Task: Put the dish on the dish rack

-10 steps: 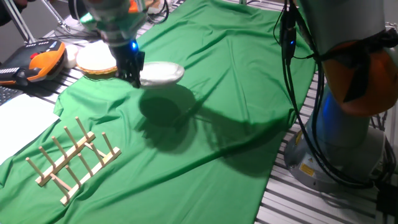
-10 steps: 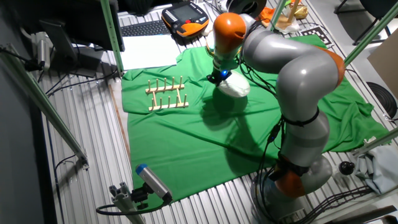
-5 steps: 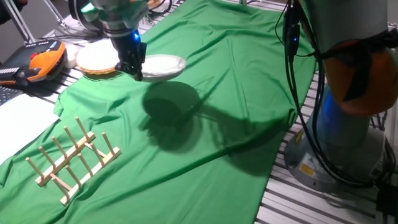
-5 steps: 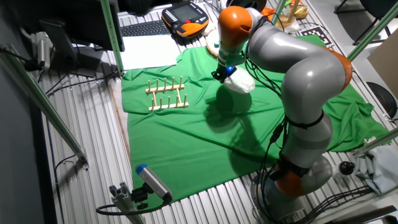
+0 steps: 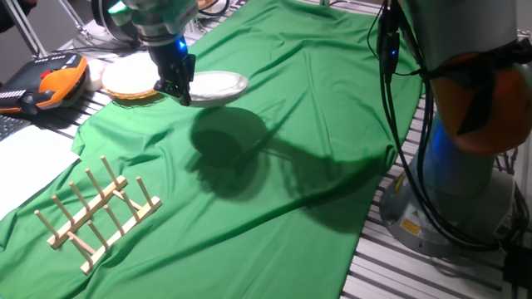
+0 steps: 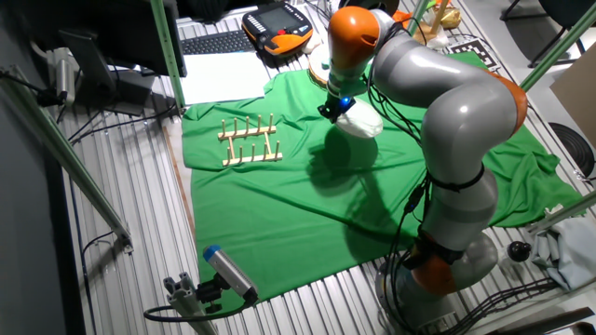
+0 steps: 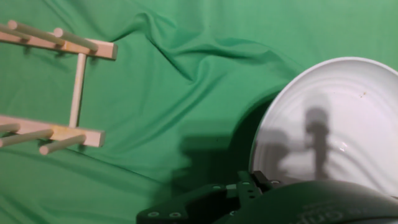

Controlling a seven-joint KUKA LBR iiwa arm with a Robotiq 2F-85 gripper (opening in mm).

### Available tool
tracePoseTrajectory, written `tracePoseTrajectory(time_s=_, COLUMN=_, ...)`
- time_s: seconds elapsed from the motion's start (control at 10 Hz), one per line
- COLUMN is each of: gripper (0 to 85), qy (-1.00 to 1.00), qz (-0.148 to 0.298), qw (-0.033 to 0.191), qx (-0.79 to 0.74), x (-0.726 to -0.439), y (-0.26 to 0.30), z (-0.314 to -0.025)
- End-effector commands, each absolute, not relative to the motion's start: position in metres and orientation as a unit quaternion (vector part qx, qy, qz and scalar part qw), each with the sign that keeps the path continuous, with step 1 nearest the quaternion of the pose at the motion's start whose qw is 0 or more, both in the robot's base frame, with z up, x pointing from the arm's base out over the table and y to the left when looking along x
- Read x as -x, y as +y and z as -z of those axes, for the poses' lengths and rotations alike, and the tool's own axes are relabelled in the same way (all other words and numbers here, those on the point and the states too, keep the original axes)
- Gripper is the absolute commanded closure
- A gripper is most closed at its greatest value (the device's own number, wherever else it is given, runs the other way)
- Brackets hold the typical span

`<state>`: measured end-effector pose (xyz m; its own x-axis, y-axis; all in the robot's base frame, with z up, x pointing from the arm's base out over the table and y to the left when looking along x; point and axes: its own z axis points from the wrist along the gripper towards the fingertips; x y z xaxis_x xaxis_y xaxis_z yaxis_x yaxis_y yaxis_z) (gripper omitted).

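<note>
My gripper [image 5: 179, 88] is shut on the rim of the dish [image 5: 214, 86], a plain white round plate, and holds it level in the air above the green cloth [image 5: 274, 149]. The dish casts a dark shadow below it. From the other fixed view the gripper [image 6: 335, 108] and the dish [image 6: 361, 124] are to the right of the dish rack [image 6: 250, 141]. The dish rack [image 5: 98, 213], light wood with upright pegs, stands at the near left, well apart. In the hand view the dish [image 7: 336, 130] fills the right and the rack [image 7: 59, 87] the left edge.
A white disc with a wicker rim [image 5: 129, 77] lies just behind the gripper. An orange and black pendant [image 5: 51, 84] and white paper [image 5: 29, 158] lie at the left. The arm's base [image 5: 453, 183] stands at the right, off the cloth.
The gripper has lifted the dish a little and moved it slightly away from the rack over the last second. In the last half second it has barely moved.
</note>
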<state>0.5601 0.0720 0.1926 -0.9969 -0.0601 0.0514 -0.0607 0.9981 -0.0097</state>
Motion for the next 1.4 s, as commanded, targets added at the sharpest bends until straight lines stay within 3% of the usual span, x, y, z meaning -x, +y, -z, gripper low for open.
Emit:
tracePoseTrajectory(time_s=0.0, gripper=85.0, qy=-0.999, qz=0.000, qw=0.026, qx=-0.026, x=-0.5601, y=0.0722, z=-0.1927)
tracePoseTrajectory(time_s=0.2, gripper=85.0, qy=-0.999, qz=0.020, qw=0.029, qx=-0.009, x=-0.5601, y=0.0722, z=-0.1927)
tracePoseTrajectory(time_s=0.5, gripper=85.0, qy=-0.999, qz=0.049, qw=0.001, qx=0.013, x=-0.5601, y=0.0722, z=-0.1927)
tracePoseTrajectory(time_s=0.9, gripper=85.0, qy=-0.997, qz=0.070, qw=0.019, qx=0.041, x=-0.5601, y=0.0722, z=-0.1927)
tracePoseTrajectory(time_s=1.1, gripper=85.0, qy=-0.995, qz=0.081, qw=0.043, qx=0.049, x=-0.5601, y=0.0722, z=-0.1927)
tracePoseTrajectory(time_s=1.3, gripper=85.0, qy=-0.993, qz=0.097, qw=0.051, qx=0.048, x=-0.5601, y=0.0722, z=-0.1927)
